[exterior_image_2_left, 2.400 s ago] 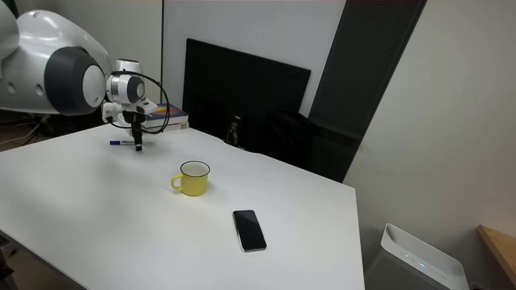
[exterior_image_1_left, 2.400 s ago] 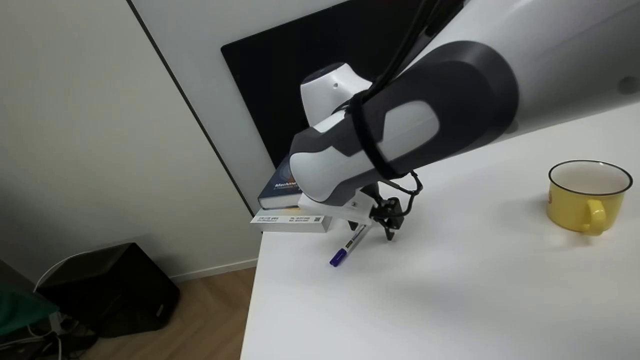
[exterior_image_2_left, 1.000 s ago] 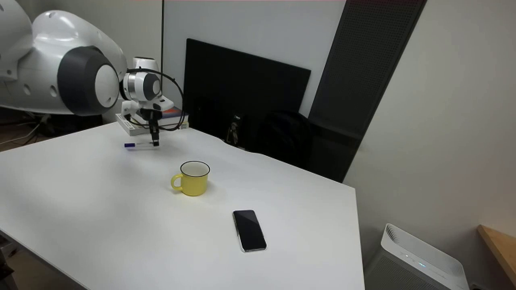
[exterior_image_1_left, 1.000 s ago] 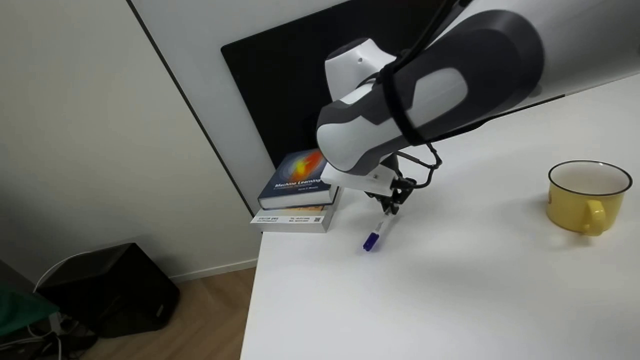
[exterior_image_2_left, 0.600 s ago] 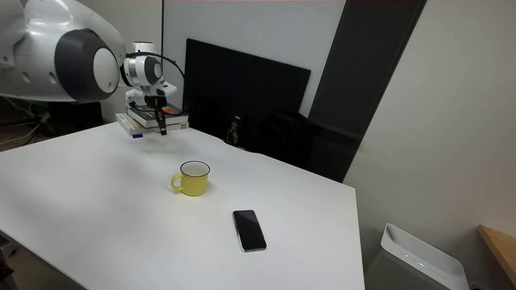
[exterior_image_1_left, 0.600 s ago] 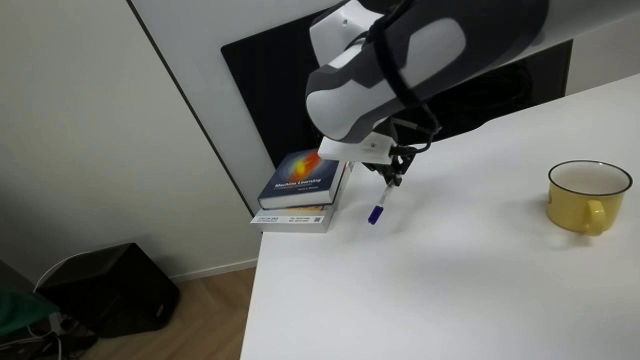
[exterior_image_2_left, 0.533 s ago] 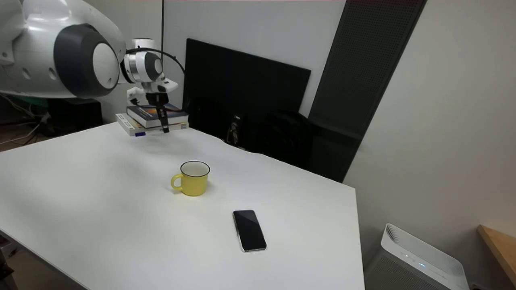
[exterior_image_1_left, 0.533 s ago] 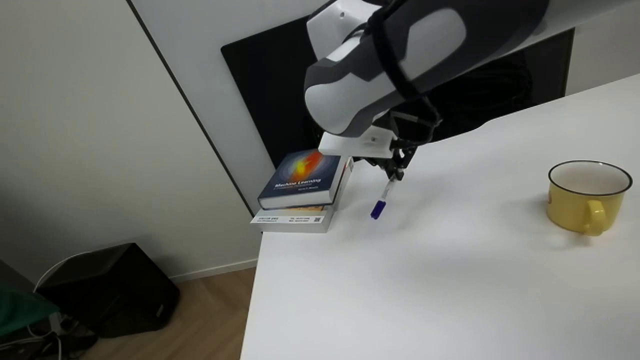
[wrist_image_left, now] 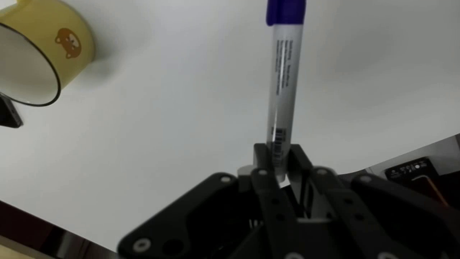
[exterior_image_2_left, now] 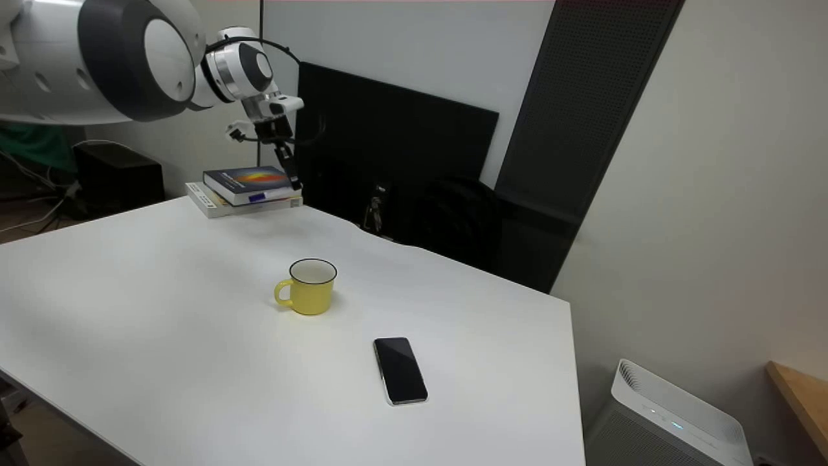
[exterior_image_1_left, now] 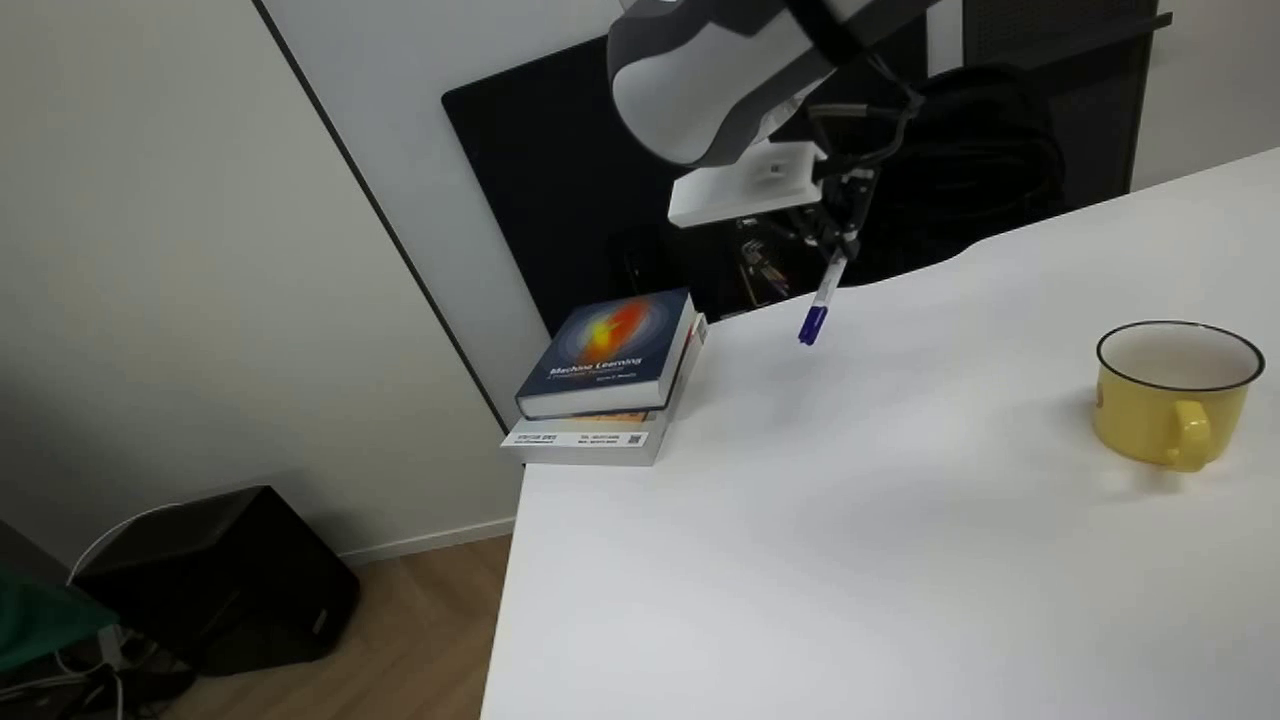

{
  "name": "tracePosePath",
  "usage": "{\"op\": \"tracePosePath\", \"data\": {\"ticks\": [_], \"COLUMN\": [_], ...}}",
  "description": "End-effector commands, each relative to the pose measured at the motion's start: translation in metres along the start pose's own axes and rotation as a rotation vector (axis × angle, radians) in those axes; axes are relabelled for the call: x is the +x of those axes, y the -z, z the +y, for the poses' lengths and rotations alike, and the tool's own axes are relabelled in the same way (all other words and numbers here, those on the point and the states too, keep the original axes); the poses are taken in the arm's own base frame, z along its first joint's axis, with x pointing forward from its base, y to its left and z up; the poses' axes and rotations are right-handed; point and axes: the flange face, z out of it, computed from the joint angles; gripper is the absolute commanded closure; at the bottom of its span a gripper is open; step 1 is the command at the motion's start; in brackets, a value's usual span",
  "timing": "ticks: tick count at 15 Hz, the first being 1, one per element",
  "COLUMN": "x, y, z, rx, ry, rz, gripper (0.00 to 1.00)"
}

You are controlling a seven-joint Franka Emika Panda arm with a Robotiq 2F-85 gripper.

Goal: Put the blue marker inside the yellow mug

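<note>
Claw [wrist_image_left: 279, 155] grips blue marker [wrist_image_left: 284, 79]; wrist view crops its cap [wrist_image_left: 286, 11] & yellow mug [wrist_image_left: 50, 37]. White tabletop [exterior_image_2_left: 194, 362] w/ 2 stacked bks [exterior_image_1_left: 610, 370], phone [exterior_image_2_left: 400, 370]; blk screen [exterior_image_2_left: 394, 123] behind.

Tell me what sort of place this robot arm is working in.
Probably an office or study, though a lab is possible. The signs are a white table, a thick book titled Machine Learning, and what looks like a large dark screen beyond the table's edge.
</note>
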Motion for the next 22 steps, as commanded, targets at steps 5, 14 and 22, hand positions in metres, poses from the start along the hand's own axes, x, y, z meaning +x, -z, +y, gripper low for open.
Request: {"op": "tracePosePath", "data": {"ticks": [5, 14, 22], "x": [0.044, 0.061, 0.052], "y": [0.034, 0.035, 0.021], "z": [0.031, 0.065, 0.11], "rx": [-0.109, -0.167, -0.201], "ry": [-0.052, -0.078, -0.064], "rz": [0.036, 0.018, -0.005], "gripper": [0.96, 0.96, 0.96]}}
